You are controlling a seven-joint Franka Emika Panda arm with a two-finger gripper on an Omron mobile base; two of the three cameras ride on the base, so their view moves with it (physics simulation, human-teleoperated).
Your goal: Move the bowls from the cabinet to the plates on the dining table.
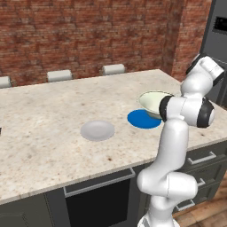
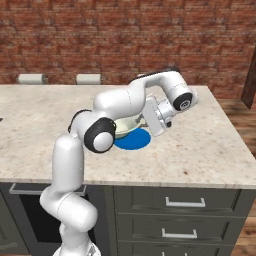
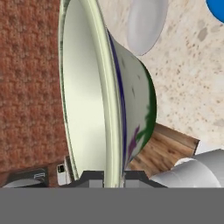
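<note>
Now the gripper pinches the cream bowl by its rim (fingers shut tight), poised over the blue plate; the grey plate sits nearby on the open table.

Two plates are set on the dining table: grey plate left of blue plate. Bowl is held just above blue plate's far-right edge.

speckled stone dining table, glossy cream bowl
</note>
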